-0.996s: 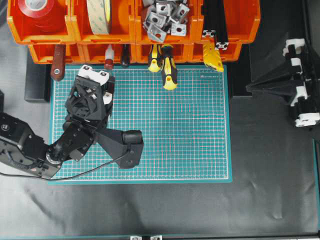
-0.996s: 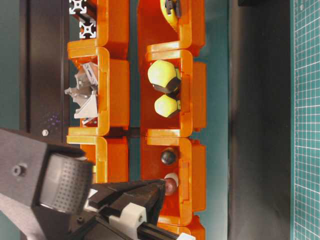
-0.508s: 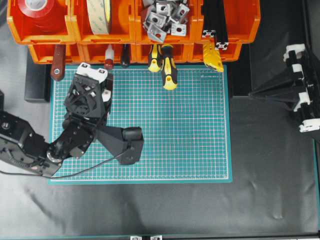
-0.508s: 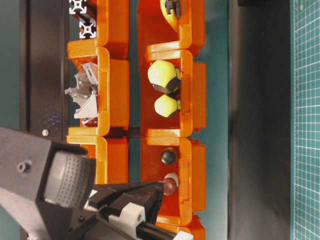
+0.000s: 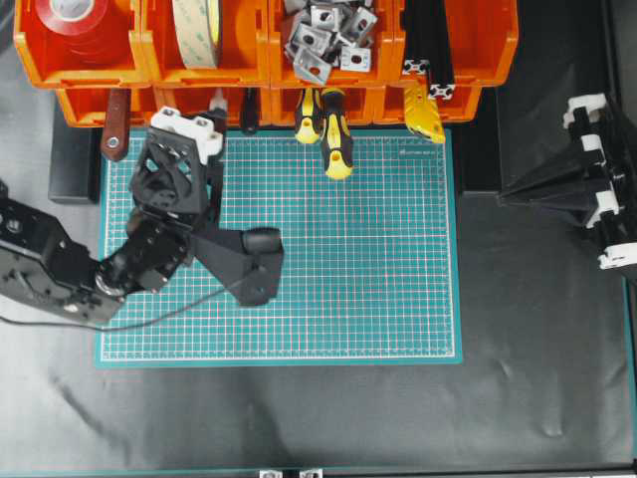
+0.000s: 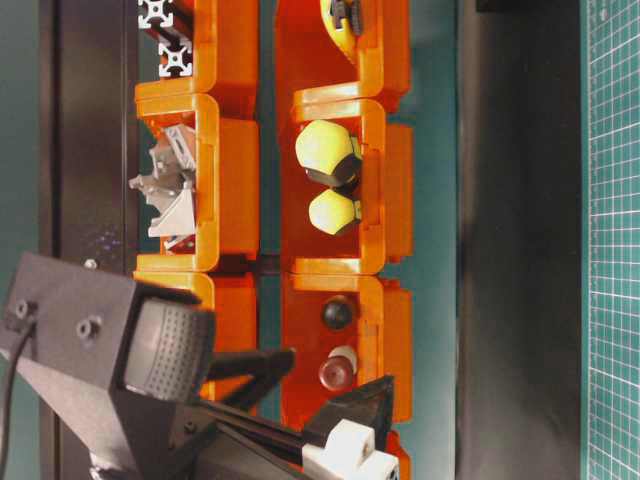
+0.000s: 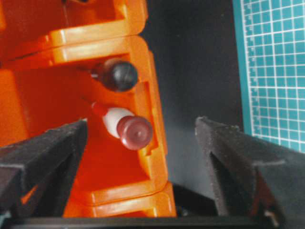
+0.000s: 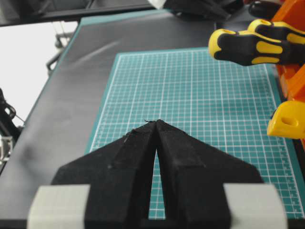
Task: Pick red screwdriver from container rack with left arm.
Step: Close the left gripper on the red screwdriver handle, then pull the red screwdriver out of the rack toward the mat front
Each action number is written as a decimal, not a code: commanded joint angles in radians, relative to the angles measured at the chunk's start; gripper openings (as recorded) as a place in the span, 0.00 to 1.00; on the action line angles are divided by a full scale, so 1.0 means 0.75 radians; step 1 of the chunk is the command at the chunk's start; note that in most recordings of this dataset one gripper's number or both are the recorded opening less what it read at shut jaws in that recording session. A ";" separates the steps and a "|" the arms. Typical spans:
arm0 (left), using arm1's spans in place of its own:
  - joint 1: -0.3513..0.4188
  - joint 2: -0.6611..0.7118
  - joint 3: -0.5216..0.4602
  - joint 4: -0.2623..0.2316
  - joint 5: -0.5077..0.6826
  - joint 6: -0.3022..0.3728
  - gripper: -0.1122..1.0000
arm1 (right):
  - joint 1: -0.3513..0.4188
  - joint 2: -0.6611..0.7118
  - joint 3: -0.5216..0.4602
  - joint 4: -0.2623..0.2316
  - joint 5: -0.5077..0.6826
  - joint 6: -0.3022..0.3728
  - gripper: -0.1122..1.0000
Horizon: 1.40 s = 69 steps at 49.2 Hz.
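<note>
The red screwdriver (image 7: 128, 128) lies in a lower bin of the orange container rack (image 7: 153, 160), its dark red butt and white band poking out of the open front. My left gripper (image 7: 141, 123) is open, one finger on each side of the butt without touching it. From table level the screwdriver (image 6: 337, 370) sits between the spread fingers of the left gripper (image 6: 340, 366). In the overhead view the left gripper (image 5: 199, 108) reaches the rack's (image 5: 264, 52) lower tier and hides most of the screwdriver. My right gripper (image 8: 156, 121) is shut and holds nothing, off at the right (image 5: 503, 187).
A black-handled tool (image 7: 119, 75) shares the bin just beside the red one. Two yellow-and-black screwdrivers (image 5: 336, 134) stick out over the green mat (image 5: 338, 259). A dark-red handle with an eyelet (image 5: 114, 124) is left of my gripper. Tape rolls (image 5: 75, 20) and metal brackets (image 5: 323, 35) fill upper bins.
My left gripper was shut just short of the screwdriver's butt; it has moved up to the rack and opened wide, its fingers now on either side of the butt. The right arm shifted slightly.
</note>
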 commanded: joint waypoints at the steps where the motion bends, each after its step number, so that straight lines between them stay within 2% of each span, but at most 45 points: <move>1: 0.027 -0.065 0.018 0.006 -0.051 -0.020 0.85 | 0.004 0.008 -0.016 -0.002 -0.002 -0.004 0.10; 7: 0.072 -0.086 0.045 0.006 -0.121 -0.027 0.86 | 0.004 0.008 -0.014 -0.008 -0.004 -0.004 0.10; 15: 0.117 -0.102 0.065 0.006 -0.135 -0.025 0.86 | 0.004 0.008 -0.006 -0.008 -0.006 -0.002 0.10; 27: 0.121 -0.102 0.061 0.004 -0.139 -0.027 0.86 | 0.004 0.008 0.000 -0.008 -0.012 -0.004 0.10; 38: 0.106 -0.094 0.002 0.004 -0.135 -0.027 0.83 | 0.004 0.008 0.000 -0.008 -0.012 -0.004 0.10; 42: 0.102 -0.092 -0.004 0.004 -0.133 -0.027 0.78 | 0.004 0.008 0.000 -0.008 -0.012 -0.004 0.10; 47: 0.088 -0.092 0.002 0.002 -0.133 -0.027 0.67 | 0.004 0.008 0.000 -0.008 -0.012 -0.002 0.10; 56: 0.061 -0.102 0.043 0.002 -0.133 -0.016 0.35 | 0.004 0.008 0.000 -0.008 -0.020 -0.002 0.10; 69: 0.033 -0.110 0.039 0.002 -0.129 -0.020 0.35 | 0.004 0.008 0.000 -0.008 -0.022 -0.002 0.10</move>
